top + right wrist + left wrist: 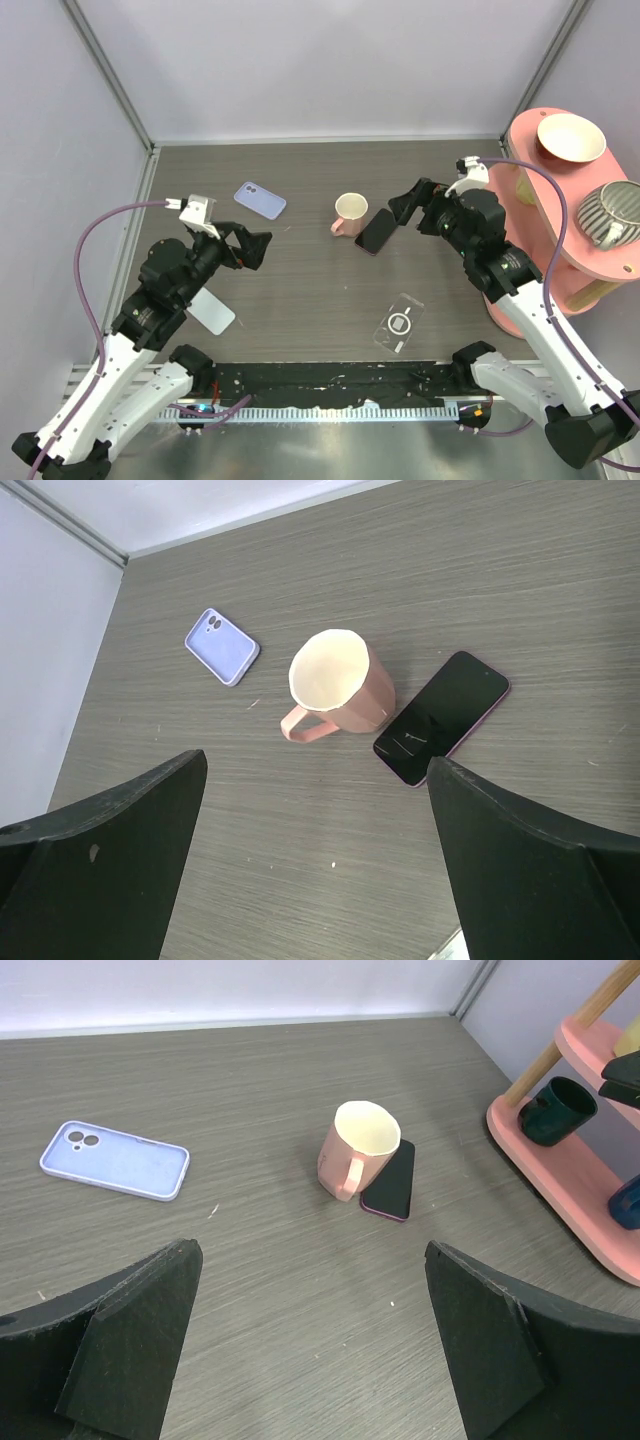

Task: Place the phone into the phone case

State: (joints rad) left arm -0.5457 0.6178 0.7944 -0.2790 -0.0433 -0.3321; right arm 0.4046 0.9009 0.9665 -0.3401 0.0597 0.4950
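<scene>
The phone [377, 231] is black with a purple edge and lies screen up against the right side of a pink mug [350, 213]. It also shows in the left wrist view [391, 1180] and the right wrist view [442, 717]. A lilac phone case [260, 200] lies flat at the back left, also in the left wrist view [115, 1160] and the right wrist view [222, 646]. A clear case [398, 323] with a ring mark lies near the front. My left gripper [258, 247] [310, 1252] is open and empty, raised near the lilac case. My right gripper [408, 205] [315, 763] is open and empty, raised just right of the phone.
A pale flat sheet [212, 310] lies under my left arm. A pink three-tier stand [560, 180] at the right holds a bowl [571, 137], a striped cup [612, 212] and dark cups [557, 1111]. Walls close the back and sides.
</scene>
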